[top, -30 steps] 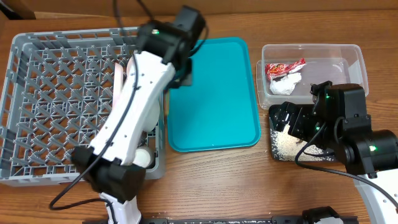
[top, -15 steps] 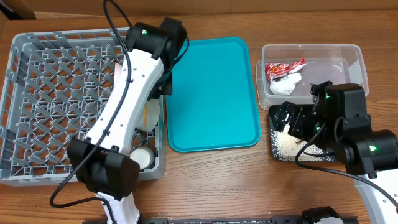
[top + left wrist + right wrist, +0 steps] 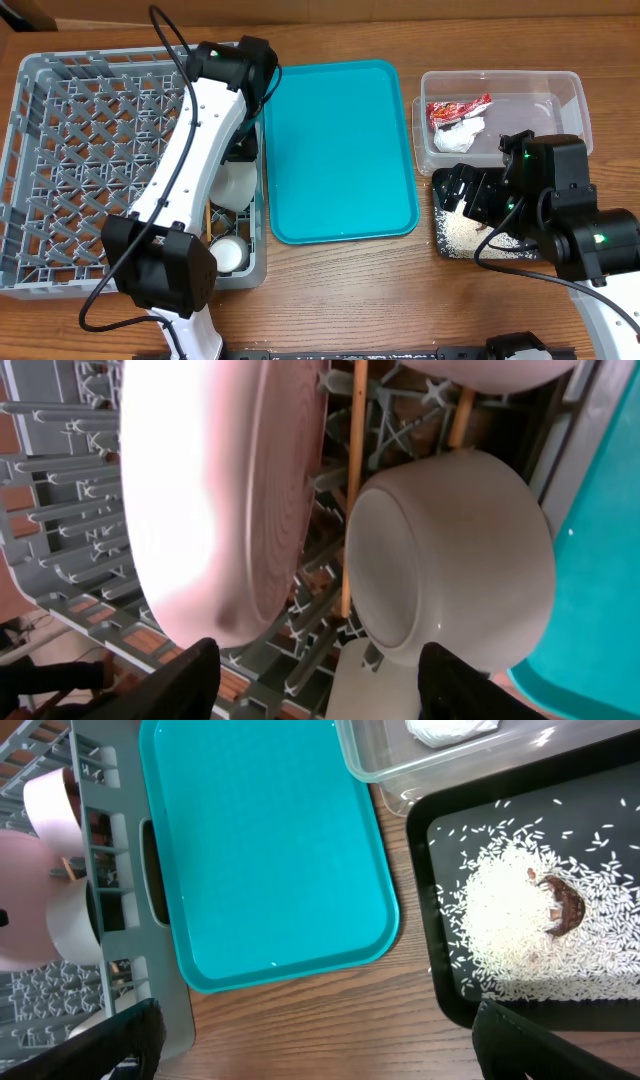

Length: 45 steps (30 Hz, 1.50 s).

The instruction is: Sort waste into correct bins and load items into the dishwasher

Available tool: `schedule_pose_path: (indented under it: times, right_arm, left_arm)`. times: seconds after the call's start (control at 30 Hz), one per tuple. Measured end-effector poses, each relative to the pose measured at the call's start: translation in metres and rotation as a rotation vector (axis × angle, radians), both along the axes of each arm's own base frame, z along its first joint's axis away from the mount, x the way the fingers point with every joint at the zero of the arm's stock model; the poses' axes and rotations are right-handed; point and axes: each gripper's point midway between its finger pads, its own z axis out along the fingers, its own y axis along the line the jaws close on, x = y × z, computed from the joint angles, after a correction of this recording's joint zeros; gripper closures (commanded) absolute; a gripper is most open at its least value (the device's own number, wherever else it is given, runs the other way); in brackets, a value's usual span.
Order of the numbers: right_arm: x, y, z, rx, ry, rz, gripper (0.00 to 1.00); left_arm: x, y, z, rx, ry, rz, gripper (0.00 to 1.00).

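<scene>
The large plate (image 3: 200, 500) seems to stand on its edge at the right side of the dish rack (image 3: 90, 160). A bowl (image 3: 450, 550) lies just beside it, and the chopsticks (image 3: 355, 490) are between them. The left jaws hang open and empty near them (we judge the loading nearly done), so we should move in and close on a dish. The right jaws are open too. The overhead view hides the plate under the left arm (image 3: 200, 160). The right wrist view shows the brown bits in the rice (image 3: 510, 930) on the black tray (image 3: 610, 800).
</scene>
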Motion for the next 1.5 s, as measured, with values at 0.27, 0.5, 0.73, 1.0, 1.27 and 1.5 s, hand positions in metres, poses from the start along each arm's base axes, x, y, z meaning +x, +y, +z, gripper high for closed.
schedule_pose_path:
  times: [0.27, 0.5, 0.73, 1.0, 1.27, 1.5]
  right_arm:
    - [0.0, 0.0, 0.0, 0.0, 0.0, 0.0, 0.0]
    - [0.0, 0.0, 0.0, 0.0, -0.001, 0.001, 0.0]
    - [0.0, 0.0, 0.0, 0.0, 0.0, 0.0, 0.0]
    - [0.0, 0.0, 0.0, 0.0, 0.0, 0.0, 0.0]
    - [0.0, 0.0, 0.0, 0.0, 0.0, 0.001, 0.0]
    - [-0.009, -0.003, -0.005, -0.012, 0.035, -0.004, 0.0]
  left_arm:
    - [0.011, -0.007, 0.008, -0.02, -0.043, -0.037, 0.41]
    - [0.03, -0.054, 0.06, -0.142, -0.233, -0.163, 0.46]
    - [-0.014, -0.08, 0.139, -0.275, -0.43, -0.288, 0.29]
    - [-0.072, -0.059, 0.22, -0.371, -0.689, -0.319, 0.0]
    - [-0.079, -0.055, 0.227, -0.38, -0.716, -0.32, 0.0]
    - [-0.072, -0.059, 0.221, -0.373, -0.692, -0.319, 0.0]
